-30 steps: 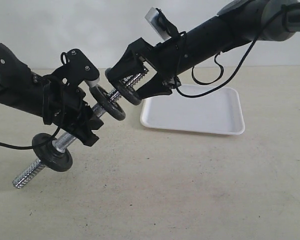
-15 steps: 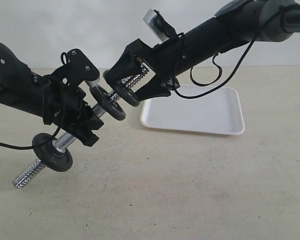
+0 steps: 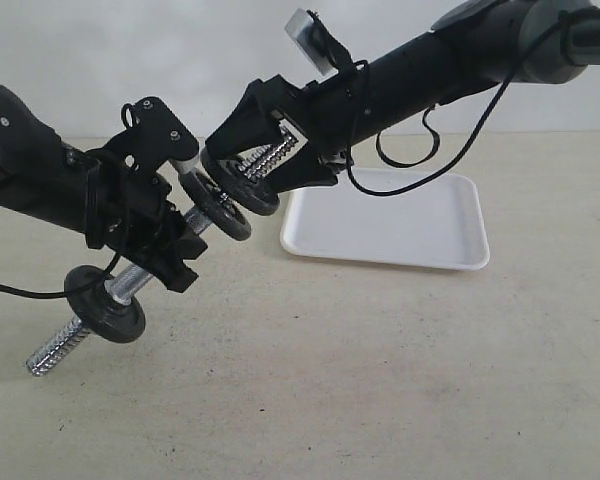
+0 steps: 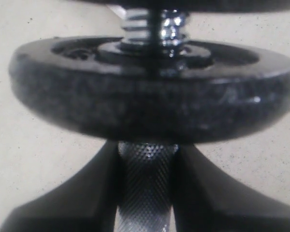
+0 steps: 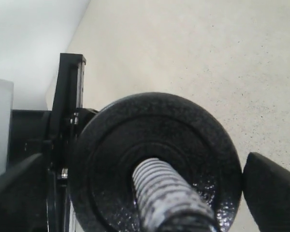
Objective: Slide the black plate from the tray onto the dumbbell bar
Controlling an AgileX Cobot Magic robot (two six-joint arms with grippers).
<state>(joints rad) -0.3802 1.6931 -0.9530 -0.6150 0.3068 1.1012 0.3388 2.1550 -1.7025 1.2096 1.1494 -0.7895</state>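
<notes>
As it hangs in my grip, dumbbell bar (image 3: 130,283): tilted in the air over the tabletop (image 3: 330,390), one threaded end low at the exterior view's left, the other threaded end raised toward the middle of that view.
Left end effector (image 3: 165,250): closed narrow on the knurled middle of the dumbbell bar; in my left wrist view a finger presses each side of the knurling.
Right end effector (image 3: 245,170): spread wide around the raised end of the bar, holding nothing; in my right wrist view a sliver of pale tabletop shows between one finger and the plate's rim.
Black plate (image 3: 255,193): threaded onto the raised end of the bar, sitting between my right fingers, with bare thread poking out through its centre hole toward my right wrist.
Second disc (image 3: 218,212): on the bar just below the black plate and close above my left fingers; whether the two discs touch, I cannot tell.
Third disc (image 3: 105,305): on the bar below my left grip, near the low end, with bare thread beyond it.
Tray (image 3: 400,225): white, flat on the tabletop, beyond the raised end of the bar and under my right arm.
Plate against tray: the plate is up on the bar, apart from the tray.
</notes>
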